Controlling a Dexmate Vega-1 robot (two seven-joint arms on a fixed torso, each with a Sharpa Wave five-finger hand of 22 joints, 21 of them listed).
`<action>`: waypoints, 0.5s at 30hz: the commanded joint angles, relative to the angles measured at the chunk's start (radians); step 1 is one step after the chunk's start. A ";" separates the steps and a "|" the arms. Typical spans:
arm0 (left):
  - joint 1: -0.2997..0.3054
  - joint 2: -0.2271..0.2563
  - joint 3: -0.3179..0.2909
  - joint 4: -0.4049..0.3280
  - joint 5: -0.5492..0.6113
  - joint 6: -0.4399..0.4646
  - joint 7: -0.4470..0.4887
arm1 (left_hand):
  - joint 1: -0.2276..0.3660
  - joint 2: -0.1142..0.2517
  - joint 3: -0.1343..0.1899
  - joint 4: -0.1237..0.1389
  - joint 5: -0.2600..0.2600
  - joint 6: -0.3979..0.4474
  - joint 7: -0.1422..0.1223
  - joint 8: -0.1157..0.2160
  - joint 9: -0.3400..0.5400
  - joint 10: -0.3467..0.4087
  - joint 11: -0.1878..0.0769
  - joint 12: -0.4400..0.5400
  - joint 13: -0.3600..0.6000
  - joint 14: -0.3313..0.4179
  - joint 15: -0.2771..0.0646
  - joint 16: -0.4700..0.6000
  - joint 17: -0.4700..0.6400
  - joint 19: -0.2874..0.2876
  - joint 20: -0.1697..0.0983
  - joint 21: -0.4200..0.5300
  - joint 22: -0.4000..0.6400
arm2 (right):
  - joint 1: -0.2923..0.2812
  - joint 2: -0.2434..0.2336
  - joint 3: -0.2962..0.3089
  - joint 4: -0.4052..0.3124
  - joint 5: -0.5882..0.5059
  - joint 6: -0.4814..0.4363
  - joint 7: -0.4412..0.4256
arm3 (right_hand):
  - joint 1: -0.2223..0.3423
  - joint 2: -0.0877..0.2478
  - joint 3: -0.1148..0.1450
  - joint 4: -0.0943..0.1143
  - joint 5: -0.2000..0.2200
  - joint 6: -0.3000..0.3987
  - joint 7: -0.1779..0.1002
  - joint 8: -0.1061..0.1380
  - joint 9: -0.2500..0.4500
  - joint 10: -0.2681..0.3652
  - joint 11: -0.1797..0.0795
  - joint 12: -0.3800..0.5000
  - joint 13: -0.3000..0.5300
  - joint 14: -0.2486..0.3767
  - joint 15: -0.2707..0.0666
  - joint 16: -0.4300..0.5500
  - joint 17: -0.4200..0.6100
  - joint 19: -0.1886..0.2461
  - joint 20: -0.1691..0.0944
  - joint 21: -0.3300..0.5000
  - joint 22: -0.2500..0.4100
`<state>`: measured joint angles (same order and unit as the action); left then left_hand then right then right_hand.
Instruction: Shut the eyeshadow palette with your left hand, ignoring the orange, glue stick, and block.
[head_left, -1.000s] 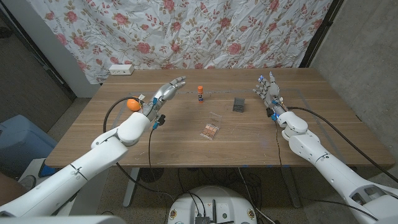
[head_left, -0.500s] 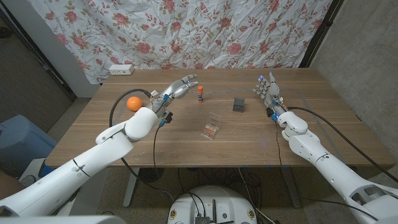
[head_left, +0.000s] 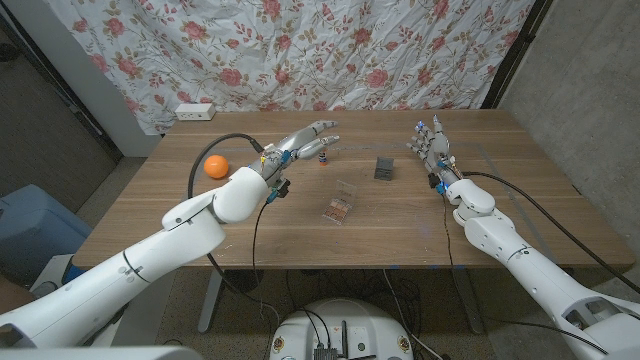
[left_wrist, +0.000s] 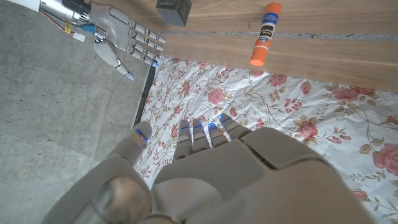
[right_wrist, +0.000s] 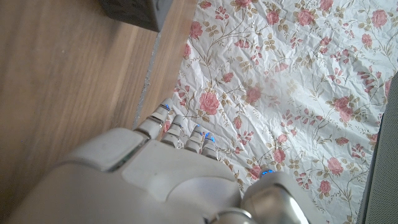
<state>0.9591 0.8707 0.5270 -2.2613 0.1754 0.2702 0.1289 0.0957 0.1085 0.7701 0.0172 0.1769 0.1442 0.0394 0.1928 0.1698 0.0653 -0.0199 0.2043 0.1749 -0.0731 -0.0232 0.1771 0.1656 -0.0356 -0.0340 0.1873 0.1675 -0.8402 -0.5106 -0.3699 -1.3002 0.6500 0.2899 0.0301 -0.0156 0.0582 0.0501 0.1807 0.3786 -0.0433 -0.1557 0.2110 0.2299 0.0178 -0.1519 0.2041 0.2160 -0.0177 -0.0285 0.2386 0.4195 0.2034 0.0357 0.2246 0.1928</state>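
The eyeshadow palette (head_left: 340, 203) lies open at the middle of the table, its clear lid tipped back. My left hand (head_left: 305, 141) hovers behind and to the left of it, fingers stretched out and apart, holding nothing. The hand's fingertips partly cover the glue stick (head_left: 322, 157). The left wrist view looks past my left hand (left_wrist: 205, 162) at the glue stick (left_wrist: 265, 33), the block (left_wrist: 173, 10) and my right hand (left_wrist: 121, 43). My right hand (head_left: 432, 148) stands at the right side of the table, fingers up and spread, empty.
An orange (head_left: 215, 166) sits left of my left forearm. The dark block (head_left: 384, 167) stands between the palette and my right hand; its corner, the block (right_wrist: 134, 12), shows in the right wrist view. A white power strip (head_left: 194, 111) lies at the far left edge.
My left arm has swung right and forward, from beside the orange to over the glue stick, nearer the palette. The right hand and the objects have stayed put.
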 joint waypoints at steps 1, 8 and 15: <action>-0.058 0.008 0.064 -0.075 0.171 0.161 -0.120 | 0.018 0.076 0.000 -0.010 -0.001 0.025 0.001 0.009 0.005 0.021 -0.002 0.009 0.002 0.002 0.008 0.001 0.002 -0.010 -0.020 0.001 0.004 | 0.000 0.000 0.000 -0.001 0.000 0.000 0.000 | 0.000 0.099 -0.001 0.005 0.003 0.000 -0.008 0.005 0.005 0.002 -0.004 0.005 0.002 -0.004 -0.119 0.003 0.004 0.004 0.000 0.006 0.003; -0.119 -0.006 0.120 -0.074 0.246 0.215 -0.208 | 0.019 0.075 -0.002 -0.012 -0.002 0.037 0.000 0.009 0.005 0.033 -0.005 0.010 0.003 0.003 0.009 0.002 0.002 -0.021 -0.020 -0.002 0.004 | 0.000 0.000 0.000 -0.001 0.000 0.000 0.000 | 0.000 0.099 -0.001 0.005 0.003 0.000 -0.009 0.005 0.005 0.002 -0.005 0.005 0.002 -0.003 -0.120 0.003 0.004 0.004 0.000 0.006 0.003; -0.179 -0.022 0.165 -0.051 0.290 0.209 -0.292 | 0.017 0.069 -0.009 -0.015 -0.003 0.044 -0.001 0.008 0.006 0.039 -0.005 0.010 0.003 -0.002 0.009 0.000 0.003 -0.035 -0.021 -0.005 0.004 | 0.000 0.000 0.000 -0.001 0.000 0.000 0.000 | 0.000 0.099 -0.001 0.005 0.003 0.000 -0.008 0.005 0.005 0.002 -0.004 0.005 0.002 -0.003 -0.120 0.003 0.004 0.004 0.000 0.006 0.003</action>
<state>0.8612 0.8687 0.6231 -2.3199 0.3745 0.4385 -0.0405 0.1019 0.1094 0.7614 0.0061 0.1769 0.1809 0.0412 0.1928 0.1698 0.0964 -0.0232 0.2043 0.1747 -0.0676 -0.0177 0.1772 0.1655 -0.0623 -0.0357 0.1873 0.1702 -0.8403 -0.5106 -0.3697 -1.3007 0.6501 0.2900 0.0297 -0.0156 0.0582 0.0501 0.1807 0.3786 -0.0433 -0.1556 0.2110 0.2299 0.0178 -0.1519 0.2041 0.2160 -0.0177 -0.0285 0.2386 0.4195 0.2034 0.0357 0.2246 0.1928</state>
